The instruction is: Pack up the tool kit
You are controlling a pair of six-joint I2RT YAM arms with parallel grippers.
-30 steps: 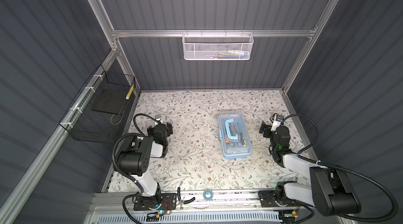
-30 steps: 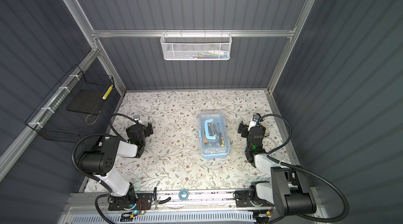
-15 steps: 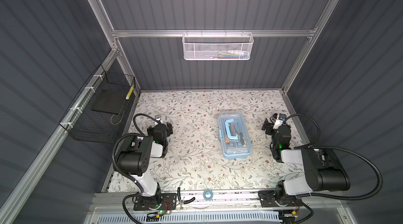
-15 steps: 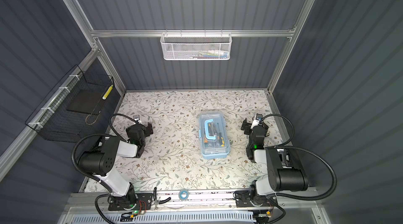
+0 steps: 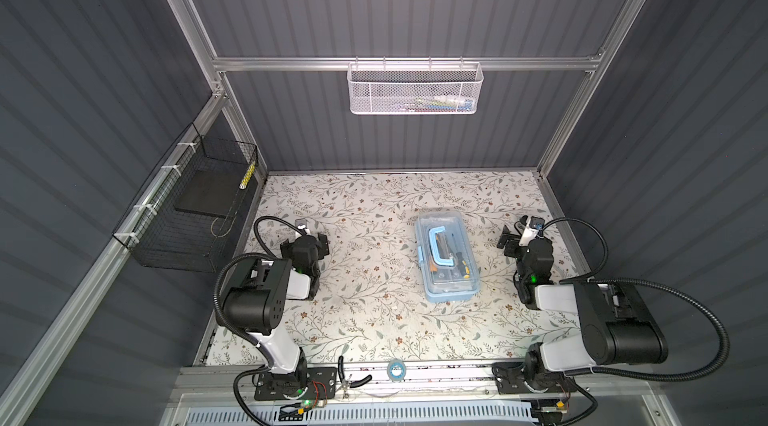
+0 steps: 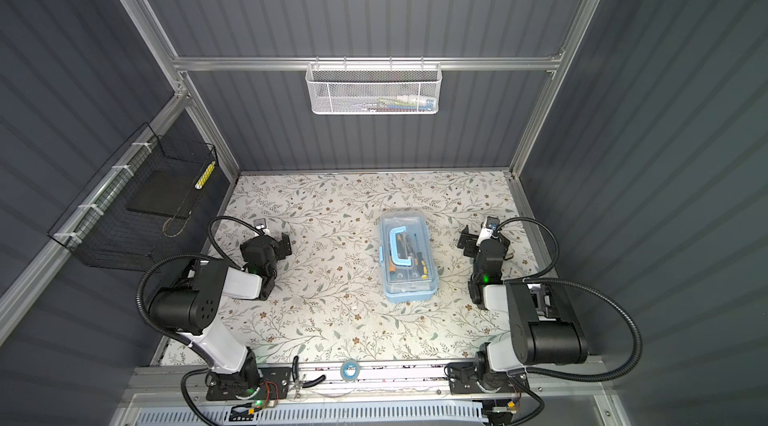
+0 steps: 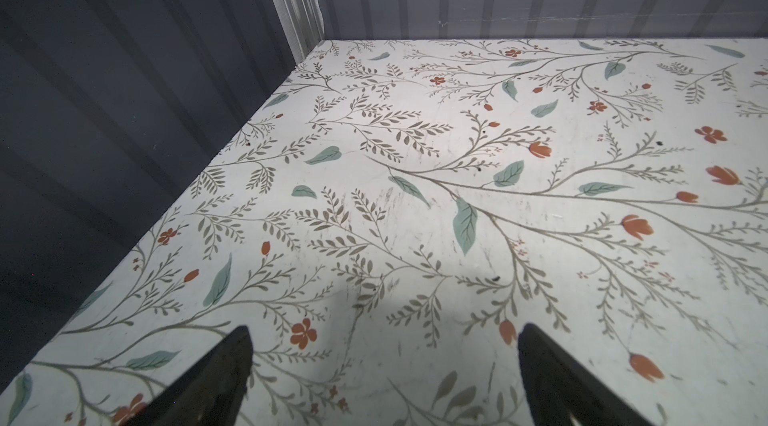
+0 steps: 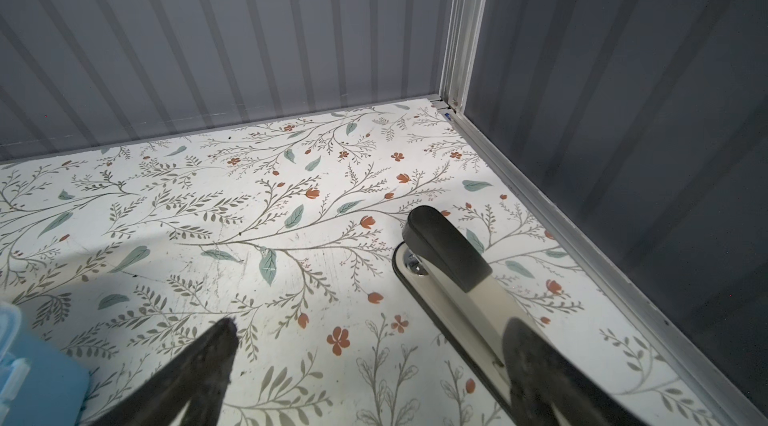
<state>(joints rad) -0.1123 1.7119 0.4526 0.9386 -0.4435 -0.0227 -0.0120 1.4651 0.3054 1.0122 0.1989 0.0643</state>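
The tool kit (image 5: 446, 255) sits mid-surface (image 5: 374, 320), lid down; left gripper (image 7: 384, 334) at its nine o'clock and right gripper (image 8: 370, 326) at three gape empty. A stapler (image 8: 444, 249) near the right gripper could be knocked away on descent

The tool kit (image 5: 446, 255) lies lid-down, right of centre on the floral table (image 5: 374, 320), between the left gripper (image 5: 316, 239) and the right gripper (image 5: 513, 239), touching neither.

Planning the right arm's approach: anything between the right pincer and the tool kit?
Nothing: only bare floral tabletop lies between the open right pincer and the tool kit, in both top views. The right wrist view shows the same.
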